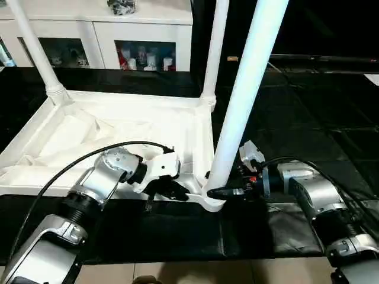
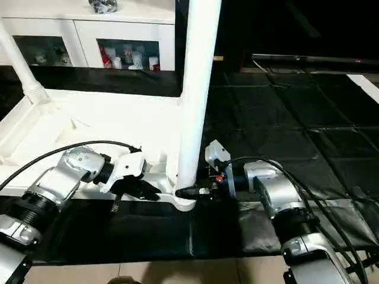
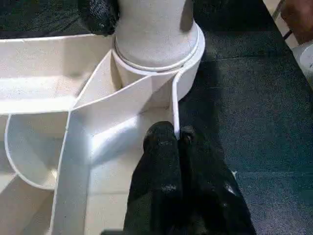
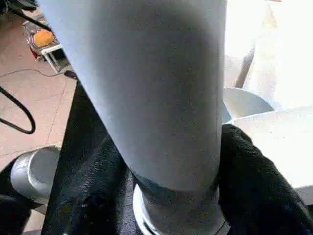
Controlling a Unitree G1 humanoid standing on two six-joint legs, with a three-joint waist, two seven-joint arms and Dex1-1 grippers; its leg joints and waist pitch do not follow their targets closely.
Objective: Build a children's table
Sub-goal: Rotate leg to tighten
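The near leg (image 1: 243, 100) runs out of the top edge, so its upper end cannot be seen. The two far legs (image 1: 35, 50) are cut off in the same way. The small items behind the cabinet (image 1: 142, 35) glass are too small to tell.

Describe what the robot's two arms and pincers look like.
Both forearms are silver ribbed cylinders with black joint rings. The left pincer and right pincer each have two black fingers on white wrist housings. Black cables loop over both arms; a small red mark shows near the right wrist.
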